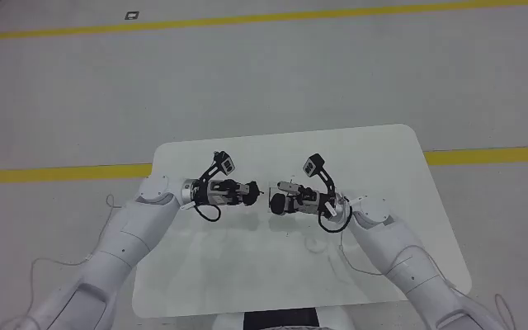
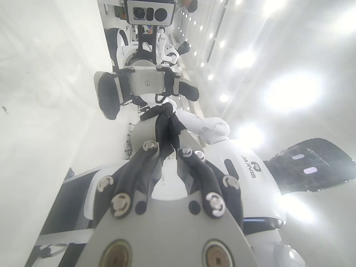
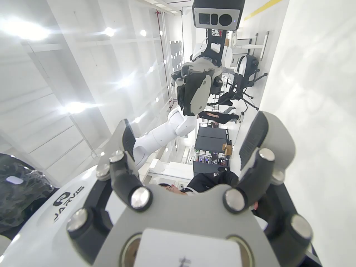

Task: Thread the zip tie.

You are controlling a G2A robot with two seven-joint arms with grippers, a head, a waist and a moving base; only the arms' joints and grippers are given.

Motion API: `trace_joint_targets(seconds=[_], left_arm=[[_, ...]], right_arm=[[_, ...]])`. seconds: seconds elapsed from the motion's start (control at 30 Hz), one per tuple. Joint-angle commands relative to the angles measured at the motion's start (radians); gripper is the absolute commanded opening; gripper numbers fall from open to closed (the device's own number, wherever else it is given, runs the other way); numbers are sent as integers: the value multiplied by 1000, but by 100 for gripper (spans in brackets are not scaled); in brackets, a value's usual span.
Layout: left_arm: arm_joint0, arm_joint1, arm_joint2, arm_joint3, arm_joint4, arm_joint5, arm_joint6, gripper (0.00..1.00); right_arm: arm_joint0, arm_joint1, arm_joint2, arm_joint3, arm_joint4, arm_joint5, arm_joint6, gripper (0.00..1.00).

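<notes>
Your left jaws are pinching a limp black zip tie (image 2: 164,119), while your right jaws, at their 3 o'clock, are gaping wide.

Black zip tie (image 2: 164,113), white table (image 1: 388,157), yellow stripes (image 1: 247,18) on grey floor (image 1: 247,82).

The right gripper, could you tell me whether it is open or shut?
Open: the right gripper has its fingers spread wide with nothing between them.

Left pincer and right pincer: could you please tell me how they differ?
The left pincer is shut, the right pincer open. The left pincer grips a thin black zip tie; the right pincer holds nothing. Both hover over the white table, tips facing each other.
</notes>
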Motion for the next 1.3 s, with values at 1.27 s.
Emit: trace_joint_targets(seconds=[1.27], left_arm=[[127, 76, -44, -117, -94, -62, -5, 0]], right_arm=[[0, 0, 0, 0, 0, 0, 0, 100]])
